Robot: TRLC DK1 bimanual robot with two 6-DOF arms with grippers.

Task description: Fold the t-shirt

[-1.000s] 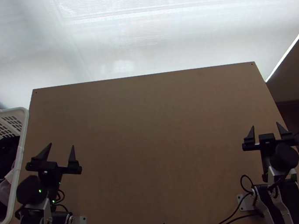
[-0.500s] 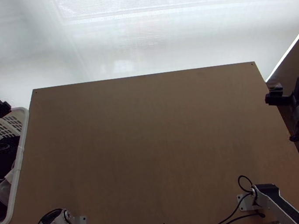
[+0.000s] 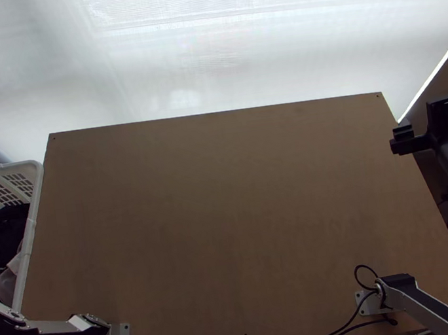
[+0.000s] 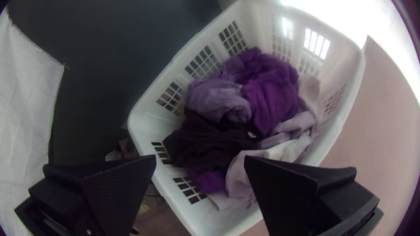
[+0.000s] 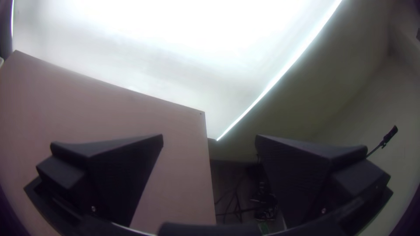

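The left gripper (image 4: 200, 157) has its two black fingers spread wide apart. The clothes are past its fingertips, inside the white basket (image 3: 30, 222), which sits beside the left side of the table (image 3: 232, 232). They are all bunched up in a heap, and it is hard to tell which one is the t-shirt.

In the left wrist view, one finger hides a bit of a pale pink cloth (image 4: 239, 175), but whether they touch is hard to tell. A very dark cloth (image 4: 210, 140) lies next to the pale pink one, seen through the gap between the fingers. Farther from the fingertips come a light purple cloth (image 4: 214, 98) and a bright purple cloth (image 4: 271, 98), side by side and all crumpled.

The right gripper (image 3: 411, 144) is across the table, well apart from the clothes, by the far right corner. Its two fingers are spread wide too, with a wide gap between them. Farthest off, behind the table, a big white sheet (image 3: 210, 63) hangs with bright light on it.
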